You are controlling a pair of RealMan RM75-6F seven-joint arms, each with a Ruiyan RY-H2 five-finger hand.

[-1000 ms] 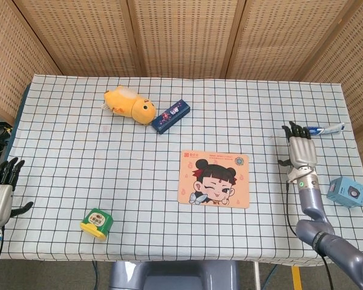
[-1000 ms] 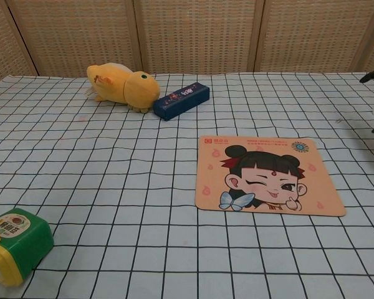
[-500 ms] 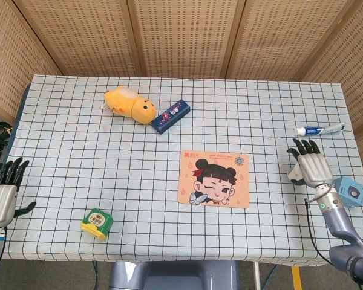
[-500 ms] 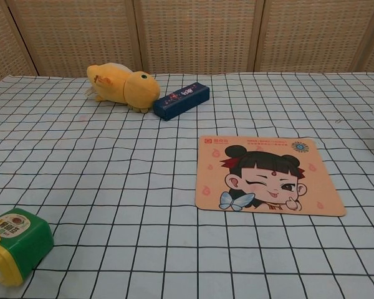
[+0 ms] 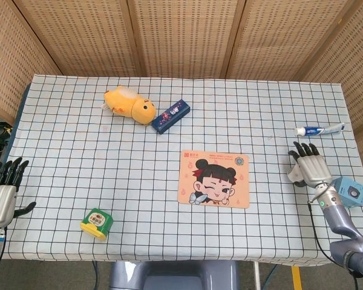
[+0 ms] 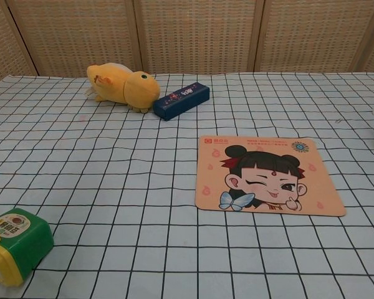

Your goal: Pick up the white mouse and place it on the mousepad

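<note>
**White on pale check: no sure sign of a hold**

Peach mousepad bare, flat near the middle of the checked tablecloth. No white mouse lying in plain sight anywhere in either view. Only a pale lump tucked against the near side of the right hand, possibly the mouse, possibly part of the hand itself; too small to tell. Hence impossible to say whether that hand grasps anything or merely hovers, dark fingers pointing away across the table. Positioned near the right edge, well apart from the pad, between the toothpaste tube and the light blue box.

Left hand released, fingers spread, holding nothing, raised at the table's left edge and far from the work.

Judged risks from here:
- If gripped at all, probably gripped shallowly: a smooth rounded shell, likely to squirt out sideways under uneven finger pressure during the carry.
- If not gripped, a closing hand could nudge it off the nearby table edge.
- Close neighbours: a careless sweep could knock the blue box or roll the tube.
- Chest view of no help, showing neither hand, so little to check the grasp against.
- On arrival, too steep a set-down could tip it onto the cloth beside the pad.
</note>
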